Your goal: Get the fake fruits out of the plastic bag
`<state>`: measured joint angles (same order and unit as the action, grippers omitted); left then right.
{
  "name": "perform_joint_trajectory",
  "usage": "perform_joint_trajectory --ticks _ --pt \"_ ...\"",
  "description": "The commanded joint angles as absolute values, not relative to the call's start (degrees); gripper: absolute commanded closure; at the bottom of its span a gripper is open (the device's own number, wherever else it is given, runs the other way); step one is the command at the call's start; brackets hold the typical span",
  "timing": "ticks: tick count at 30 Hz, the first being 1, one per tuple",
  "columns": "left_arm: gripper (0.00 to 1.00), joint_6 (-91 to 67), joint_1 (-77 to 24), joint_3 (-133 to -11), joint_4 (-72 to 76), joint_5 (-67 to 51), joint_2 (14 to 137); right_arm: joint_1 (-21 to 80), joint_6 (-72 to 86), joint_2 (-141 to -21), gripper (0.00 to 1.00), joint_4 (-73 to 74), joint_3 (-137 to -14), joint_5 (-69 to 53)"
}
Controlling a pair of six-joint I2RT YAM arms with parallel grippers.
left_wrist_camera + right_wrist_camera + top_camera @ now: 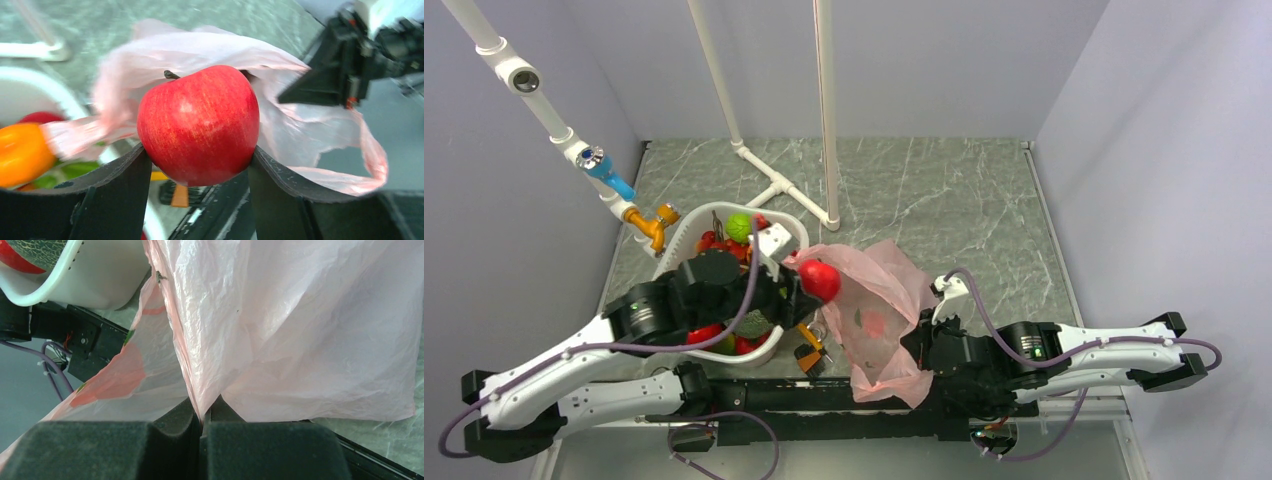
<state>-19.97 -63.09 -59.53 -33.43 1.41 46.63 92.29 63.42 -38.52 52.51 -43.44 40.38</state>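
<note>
Just outside the pink plastic bag's (879, 325) mouth, bringing in the red apple (198, 125) clamped in the left hand (197, 152), right hand (201, 415) pinching bag film; next, likely carrying inside and releasing.

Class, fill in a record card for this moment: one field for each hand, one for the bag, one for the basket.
left hand: shut on a glossy red plastic apple, at the edge of the thin translucent pink plastic bag
right hand: shut, pinching a fold of that bag
bag: crumpled, lying between the two arms
basket: white plastic basket, beside the bag, fruit inside
fruit in bag: cannot tell
</note>
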Motion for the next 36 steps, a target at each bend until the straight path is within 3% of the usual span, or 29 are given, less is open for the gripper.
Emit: perform_joint_trajectory --ticks 1,12,17,27,36 --pt "0.84 -21.2 -63.2 -64.8 -46.8 20.9 43.9 92.4 62.8 -38.3 1.00 51.1 -45.2 41.6" --pt "0.78 -34.4 -63.1 -67.1 -64.3 49.4 38.4 92.5 63.0 -38.9 1.00 51.5 -45.5 41.9" --pt "0.72 -32.4 -62.7 -64.0 -58.4 54.3 36.1 92.4 62.9 -38.3 1.00 51.1 -45.2 41.9" --pt "0.72 -24.5 -49.7 -63.7 -46.9 44.7 46.9 92.4 63.2 -38.7 1.00 51.7 -45.7 41.6" --pt "0.67 -23.6 -34.1 -62.0 -37.2 19.5 58.9 92.4 63.9 -37.0 1.00 52.0 -45.3 41.5"
